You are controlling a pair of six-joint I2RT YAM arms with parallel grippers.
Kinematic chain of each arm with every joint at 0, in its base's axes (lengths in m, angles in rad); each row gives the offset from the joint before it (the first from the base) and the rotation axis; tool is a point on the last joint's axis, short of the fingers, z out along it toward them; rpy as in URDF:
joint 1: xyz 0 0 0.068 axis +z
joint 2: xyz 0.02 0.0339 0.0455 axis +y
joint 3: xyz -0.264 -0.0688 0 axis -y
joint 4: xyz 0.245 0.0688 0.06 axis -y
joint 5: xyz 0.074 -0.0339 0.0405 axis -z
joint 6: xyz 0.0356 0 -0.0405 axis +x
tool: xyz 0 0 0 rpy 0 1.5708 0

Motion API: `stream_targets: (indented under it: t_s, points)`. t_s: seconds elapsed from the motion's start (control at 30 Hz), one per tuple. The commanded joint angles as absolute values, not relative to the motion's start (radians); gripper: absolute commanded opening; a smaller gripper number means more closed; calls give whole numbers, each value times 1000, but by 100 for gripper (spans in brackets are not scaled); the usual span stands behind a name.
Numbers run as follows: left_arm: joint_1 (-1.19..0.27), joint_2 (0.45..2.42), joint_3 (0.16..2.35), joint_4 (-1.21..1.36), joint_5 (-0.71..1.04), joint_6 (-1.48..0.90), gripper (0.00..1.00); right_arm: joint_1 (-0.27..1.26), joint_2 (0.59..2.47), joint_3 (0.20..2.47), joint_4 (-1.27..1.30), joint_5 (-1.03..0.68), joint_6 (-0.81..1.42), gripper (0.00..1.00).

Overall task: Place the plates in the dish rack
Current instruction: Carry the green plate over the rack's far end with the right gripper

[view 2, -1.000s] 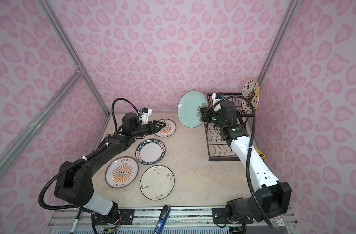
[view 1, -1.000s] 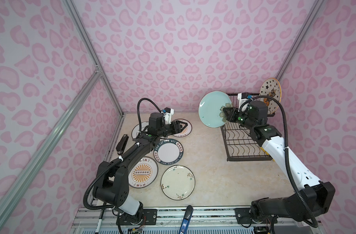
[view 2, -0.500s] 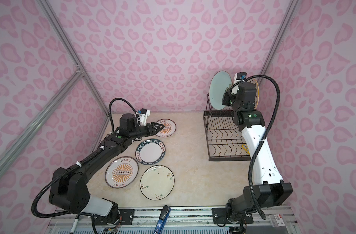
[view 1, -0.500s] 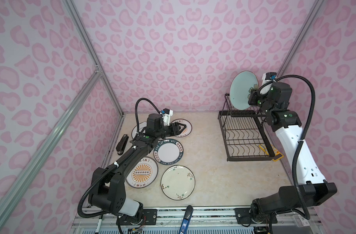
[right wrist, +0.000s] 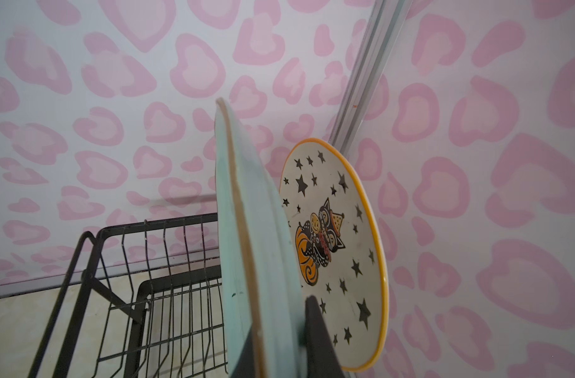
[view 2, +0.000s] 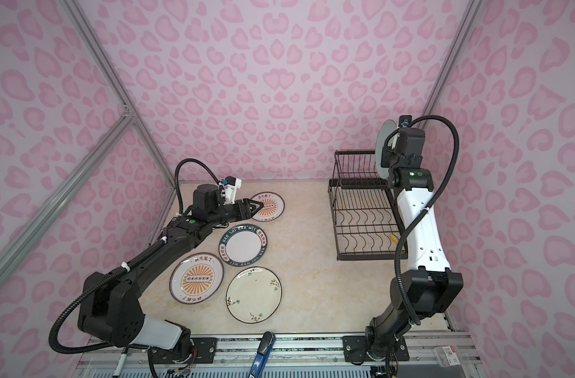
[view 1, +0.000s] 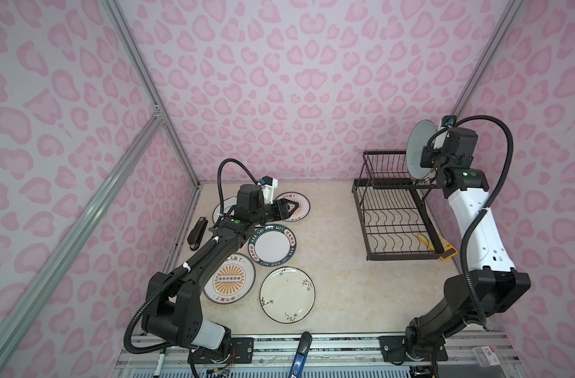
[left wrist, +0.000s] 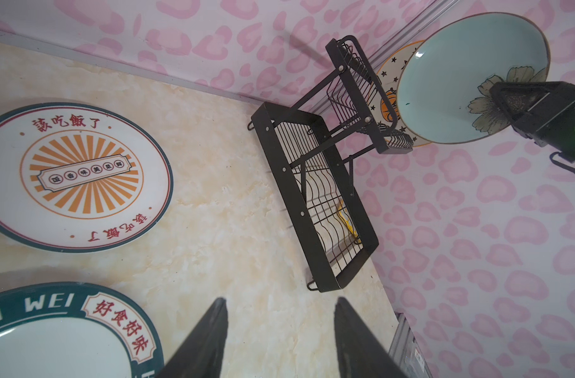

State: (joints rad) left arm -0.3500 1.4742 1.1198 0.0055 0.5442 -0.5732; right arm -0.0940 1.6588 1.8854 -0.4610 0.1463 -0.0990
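Lowering the pale-blue flowered ceramic plate (right wrist: pixel 247 229), clamped in the right gripper (right wrist: pixel 281 340), straight into the 12 o'clock tier of the black wire dish rack (view 1: pixel 404 258) looks safest; left gripper (left wrist: pixel 279 327) sits half-open, empty.

**Room at the Rack**

The lower slots of the dish rack (view 1: pixel 397 225) lay open from above. The upper tier was crowded at its right end, where the starry plate (right wrist: pixel 338 255) stood with the pale blue plate (view 1: pixel 415 147) just beside it. Bare table (view 1: pixel 332 248) ran alongside.
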Motion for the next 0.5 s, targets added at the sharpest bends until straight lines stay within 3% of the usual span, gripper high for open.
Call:
stream_targets:
  t_s: [0.0, 0.47]
  points:
    - [-351, 1443, 1096, 42, 503, -568, 55, -117, 1685, 1910, -317, 148, -133, 0]
    - [-350, 1450, 1066, 49, 473, -548, 53, -137, 1763, 1962, -217, 131, -265, 0]
